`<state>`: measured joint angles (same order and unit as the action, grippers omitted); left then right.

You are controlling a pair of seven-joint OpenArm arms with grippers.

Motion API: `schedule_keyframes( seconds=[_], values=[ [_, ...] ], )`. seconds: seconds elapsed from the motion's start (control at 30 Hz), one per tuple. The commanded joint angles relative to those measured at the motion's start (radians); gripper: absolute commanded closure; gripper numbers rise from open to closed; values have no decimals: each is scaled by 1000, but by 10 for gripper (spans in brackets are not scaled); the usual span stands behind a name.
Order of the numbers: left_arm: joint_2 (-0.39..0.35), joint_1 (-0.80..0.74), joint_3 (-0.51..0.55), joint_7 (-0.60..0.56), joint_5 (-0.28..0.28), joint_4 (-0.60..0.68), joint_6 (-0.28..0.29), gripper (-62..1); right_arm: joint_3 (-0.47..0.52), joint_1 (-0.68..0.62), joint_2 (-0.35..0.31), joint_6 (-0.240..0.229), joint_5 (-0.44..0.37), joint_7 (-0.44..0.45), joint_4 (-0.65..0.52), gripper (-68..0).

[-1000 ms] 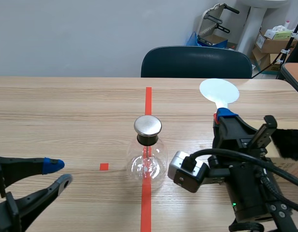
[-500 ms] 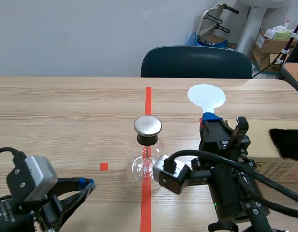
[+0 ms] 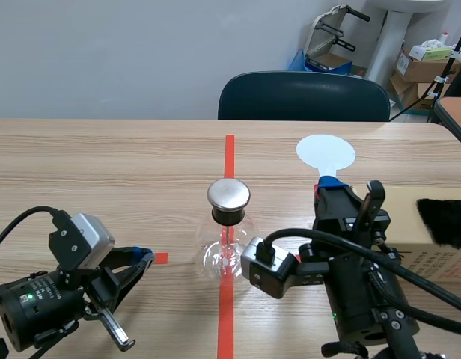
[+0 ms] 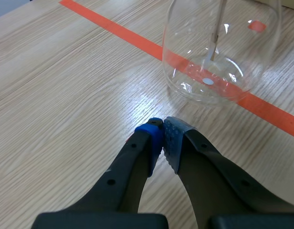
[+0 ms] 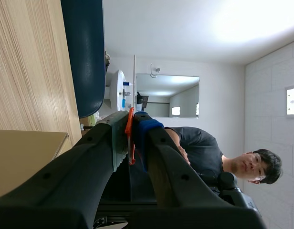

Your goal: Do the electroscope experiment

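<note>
Quick status from my end: the electroscope [image 3: 228, 239] sits mid-table right on the red tape line [image 3: 225, 321], glass flask with its metal cap [image 3: 229, 194] on top, and nothing is touching it. The right gripper [image 3: 331, 182] has its jaws clamped on the thin red handle [image 5: 130, 138] of the white paddle [image 3: 325, 153], with the disc poking up past the fingertips, off to the right of the cap and a bit farther away, clearly apart from it. The left gripper [image 3: 143, 258] is down low on the near left with its jaws pressed together on nothing; in its wrist view the tips [image 4: 163, 138] point at the foot of the flask [image 4: 221, 52], close but not touching. So I'd call this the approach step: paddle in hand, not yet presented to the cap. I reckon the next move is keeping the right arm and disc still and bringing the left gripper further right toward the flask gently, since a sideways bump could tip the flask.
</note>
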<state>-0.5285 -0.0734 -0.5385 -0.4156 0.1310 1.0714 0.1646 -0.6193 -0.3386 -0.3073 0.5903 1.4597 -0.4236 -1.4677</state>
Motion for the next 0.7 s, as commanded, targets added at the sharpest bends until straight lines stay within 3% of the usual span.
schedule_keyframes(
  seconds=[0.0, 0.43, 0.67],
  values=[
    [14, 17, -8, -15, 7, 0, 3, -27, 3, 14, -3, 14, 1, 0, -9, -11],
    [41, 77, -102, -40, 5, -59, 13, -27, 3, 14, -3, 14, 1, 4, -9, -11],
    [51, 76, -112, -37, -23, -59, 25, -27, 3, 14, -3, 14, 1, 4, -9, -11]
  ],
)
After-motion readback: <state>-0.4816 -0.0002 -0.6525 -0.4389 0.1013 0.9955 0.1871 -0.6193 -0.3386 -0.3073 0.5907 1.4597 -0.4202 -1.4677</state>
